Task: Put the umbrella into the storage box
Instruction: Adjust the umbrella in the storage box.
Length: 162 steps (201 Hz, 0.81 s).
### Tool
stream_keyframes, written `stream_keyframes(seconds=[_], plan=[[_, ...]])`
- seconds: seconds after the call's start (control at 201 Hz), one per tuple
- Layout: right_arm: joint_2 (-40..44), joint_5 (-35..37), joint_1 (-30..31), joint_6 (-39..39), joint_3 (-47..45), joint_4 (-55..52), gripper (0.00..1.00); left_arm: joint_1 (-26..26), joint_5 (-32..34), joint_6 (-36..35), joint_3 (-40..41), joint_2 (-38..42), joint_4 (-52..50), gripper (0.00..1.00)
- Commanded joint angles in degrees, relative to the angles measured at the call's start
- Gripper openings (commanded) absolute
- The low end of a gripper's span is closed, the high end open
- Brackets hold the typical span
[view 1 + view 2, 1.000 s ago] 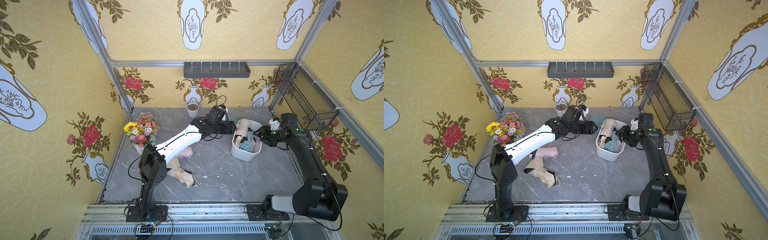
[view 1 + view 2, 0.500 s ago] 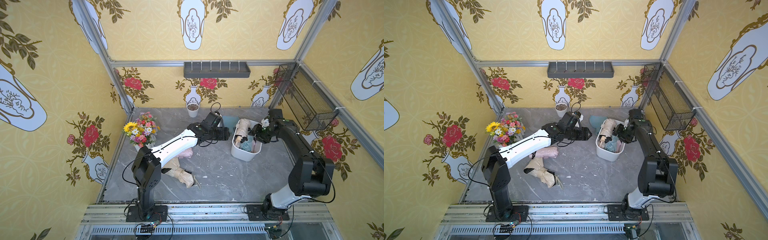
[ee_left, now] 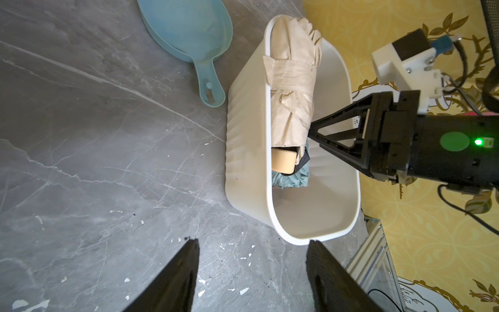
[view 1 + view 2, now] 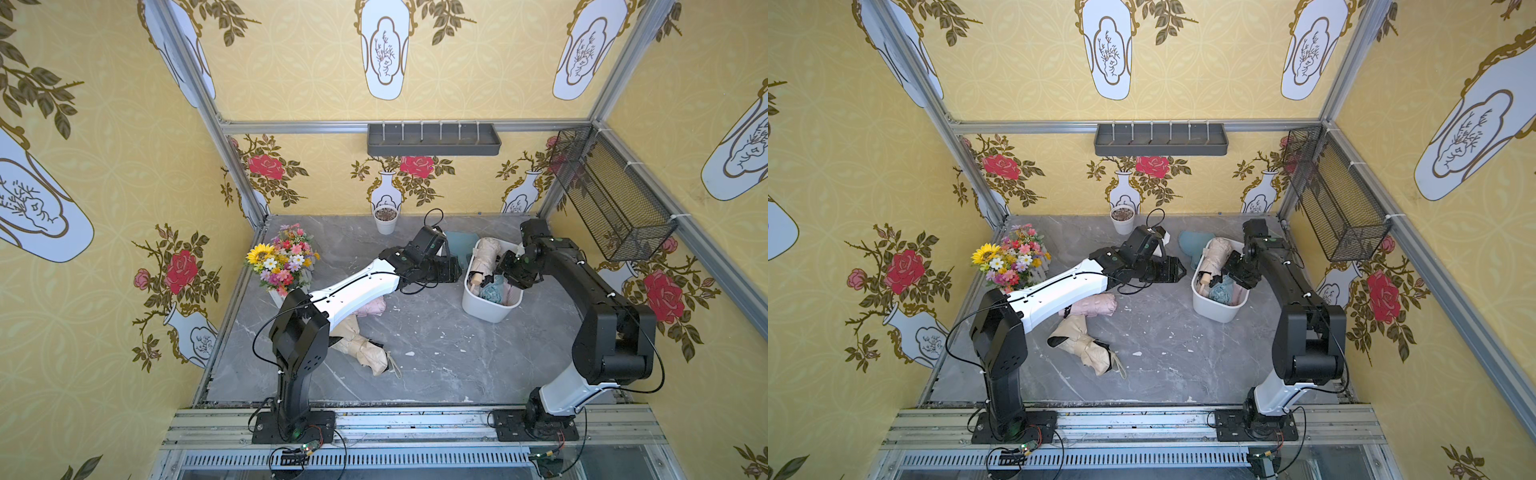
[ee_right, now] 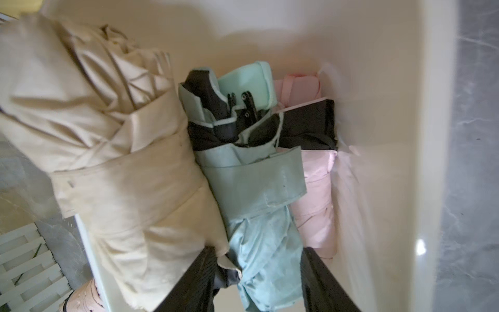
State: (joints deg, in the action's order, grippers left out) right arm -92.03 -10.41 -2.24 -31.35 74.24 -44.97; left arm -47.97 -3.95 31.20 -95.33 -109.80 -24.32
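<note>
The right gripper point(image 5: 259, 254) reaches down inside the storage box point(image 3: 245, 135). Its 2 black fingers stand apart, and the crumpled cloth of a teal umbrella point(image 5: 253, 183) fills the gap between them. Whether they squeeze it or merely straddle it cannot be told. From these jaws the teal umbrella runs straight away, its mint handle at the far end. A beige umbrella point(image 5: 121, 162) touches 1 finger from the side. It lies tilted along the box, with its canopy end propped over the rim and its handle down inside. A pink umbrella point(image 5: 316, 194) lies beyond the teal, against the box wall.

The left gripper point(image 3: 252, 241) hovers just beside the box, outside it, over the grey table point(image 4: 436, 353). Its jaws are wide apart and hold nothing.

2 more folded umbrellas lie on the table outside the box. The loose pink umbrella point(image 4: 1096, 305) is partly hidden under the left arm point(image 4: 353, 289), with its long axis running across the table. The loose beige umbrella point(image 4: 1084, 347) lies just in front of it on a diagonal. Both sit behind the left jaws, back toward that arm's base, and well apart from the right arm point(image 4: 582, 282).

The left arm looks the nearer for either one. It would likely need to turn away from the box and close across an umbrella's narrow width, not along its length.
</note>
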Motion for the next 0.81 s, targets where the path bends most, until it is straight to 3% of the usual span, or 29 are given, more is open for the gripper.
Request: stream_keyframes(seconds=[0.0,0.179,0.568,0.802], plan=[[2.83,1.06,0.11,-1.45,-0.94,1.16,0.55,0.06,-1.73,0.23,0.45,-1.01,1.77,0.68],[4.06,-0.03,-0.17,-1.39,-1.81,0.68,0.56,0.02,-2.90,0.61,-0.60,-2.84,2.16,0.65],[-3.27,-3.01,-0.98,1.56,-0.92,3.38,0.50,-0.19,-6.30,2.80,-4.32,-7.74,4.31,0.59],[-4.07,-3.56,0.03,3.93,-1.68,6.36,0.61,-0.55,-8.19,4.30,-5.27,-10.57,6.80,0.56]])
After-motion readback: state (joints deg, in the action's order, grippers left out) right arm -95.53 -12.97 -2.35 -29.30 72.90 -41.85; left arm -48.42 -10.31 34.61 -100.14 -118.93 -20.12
